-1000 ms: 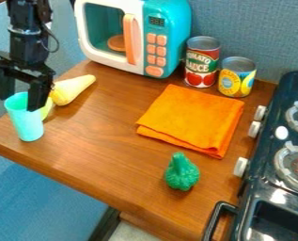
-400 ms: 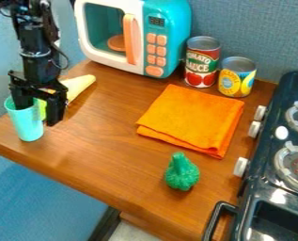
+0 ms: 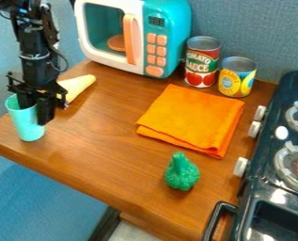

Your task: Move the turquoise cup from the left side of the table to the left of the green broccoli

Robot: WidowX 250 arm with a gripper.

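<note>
The black gripper (image 3: 36,112) hangs down at the table's left end, over the turquoise cup (image 3: 28,125). One finger reaches inside the cup's mouth and the other lies against its right outer side, so the gripper is shut on the cup's wall. The cup stands upright near the table's left edge. Just behind the gripper lies a pale yellow cone-shaped thing (image 3: 79,85), its near end partly hidden by the fingers.
An orange cloth (image 3: 192,120) lies mid-table, with a green toy vegetable (image 3: 182,173) in front. At the back are a toy microwave (image 3: 167,28), a red can (image 3: 202,63) and a yellow can (image 3: 236,77). A dark stove (image 3: 264,188) borders the right side.
The gripper first moved right, then its fingers drew together around the cup's right wall. The cup has stayed nearly in place.
</note>
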